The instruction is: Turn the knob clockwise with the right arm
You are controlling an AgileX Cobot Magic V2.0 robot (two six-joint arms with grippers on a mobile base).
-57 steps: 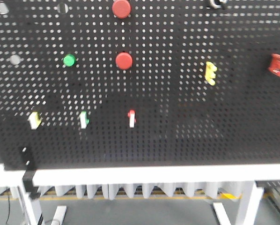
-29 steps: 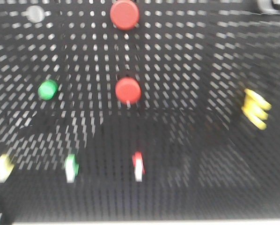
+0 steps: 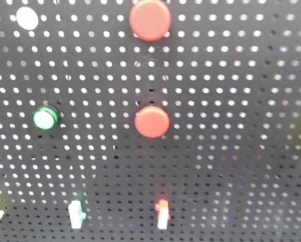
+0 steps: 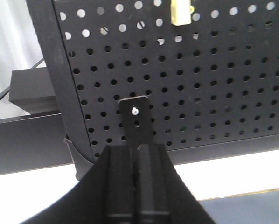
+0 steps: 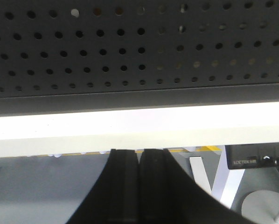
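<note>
The right pincer (image 5: 139, 161) has its two matte black fingers pressed flat together with nothing between them. The left pincer (image 4: 136, 158) is closed the same way on empty air. Just above and ahead of the right pincer runs the smooth white table edge (image 5: 139, 126). Above that rises the black pegboard (image 5: 130, 46), a flat sheet of evenly spaced round holes. Down to the pincer's right stand a white table leg (image 5: 223, 179) and a black box (image 5: 256, 156) with small print. The front view shows most of the board's fittings, which lie higher up than the right wrist camera reaches. They include two glossy round red buttons (image 3: 150, 19) (image 3: 152, 121), a green-rimmed button (image 3: 45, 118), and, low down, blocky white levers. Among these are a red-capped knob (image 3: 162, 214) and a green-sided knob (image 3: 76, 213); which one the task means I cannot tell. Straight ahead of the left pincer a thin black bracket (image 4: 136, 121) with a bright screw sits on the board. A cream knob (image 4: 181, 11) hangs above it, to the right.
</note>
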